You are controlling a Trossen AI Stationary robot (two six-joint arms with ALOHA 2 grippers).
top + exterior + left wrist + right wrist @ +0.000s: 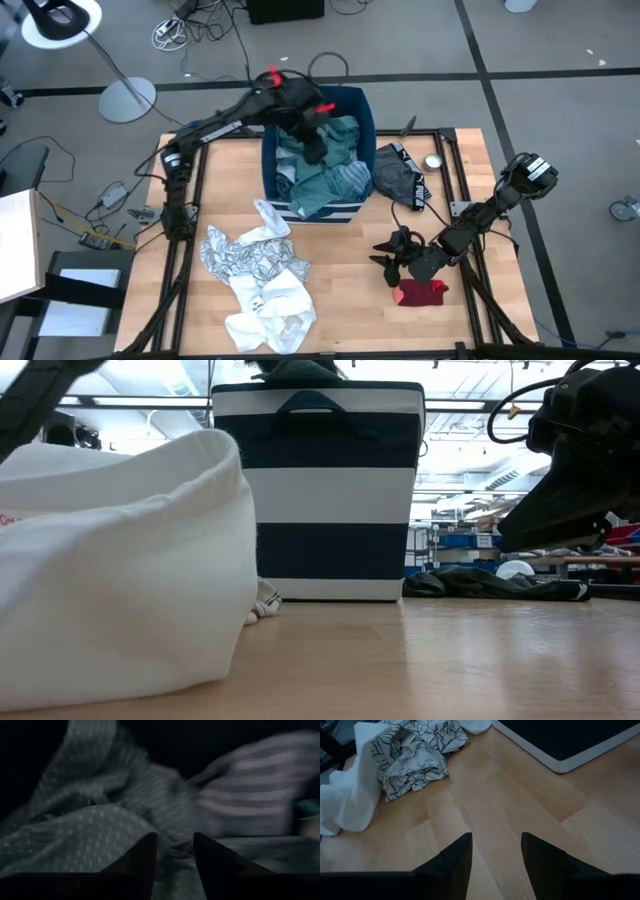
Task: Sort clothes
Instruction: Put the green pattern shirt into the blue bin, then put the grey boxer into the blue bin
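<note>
The left gripper [314, 148], its 2 fingers slightly parted with nothing gripped, sits among the clothes [325, 172] inside the bin [366, 108] (far centre). The right gripper [392, 262] hovers open and empty beside the red garment [420, 292].

The high view looks straight down on the whole worktop [340, 300], the striped bin [318, 212] near its far edge; the low view faces that bin [318, 490] level from worktop height, close; the left wrist view peers into it at cloth; the right wrist view sees bare worktop [510, 795] beside the bin's base [560, 745].
</note>
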